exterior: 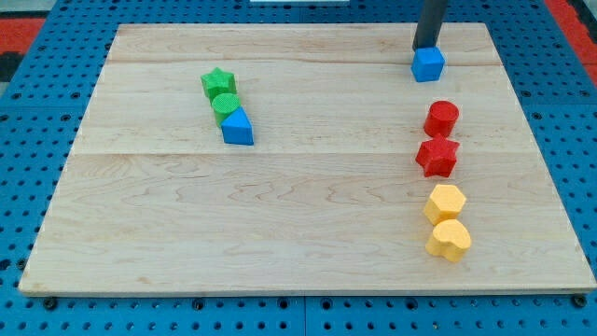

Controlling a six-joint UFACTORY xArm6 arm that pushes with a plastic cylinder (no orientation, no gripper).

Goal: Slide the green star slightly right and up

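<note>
Camera view: the largest thing is the pale wooden board [298,215], made of planks with fine grain and visible seams, lying on a blue perforated surface [28,308] that shows around all its edges.

The dark rod comes down from the view's top near the board's top right corner. My tip [427,47] sits just above and touching or nearly touching the blue cube [428,64]; I cannot tell whether there is true contact. The rod has no jaws and grips nothing; it merely stands against that block's far side.

The green star [217,82], with ridged plastic faces, lies in the upper left part of the board, well apart from my tip. Directly below it, touching, is a green round block [225,105], and against that a blue block with a peaked top [238,127]. The three form a short slanted chain.

Along the right edge runs a column: a red rounded block [441,119], a red star [437,157] just beneath it, then a yellow hexagonal block [445,203] and a yellow heart-like block [450,240] close to the bottom right corner.
</note>
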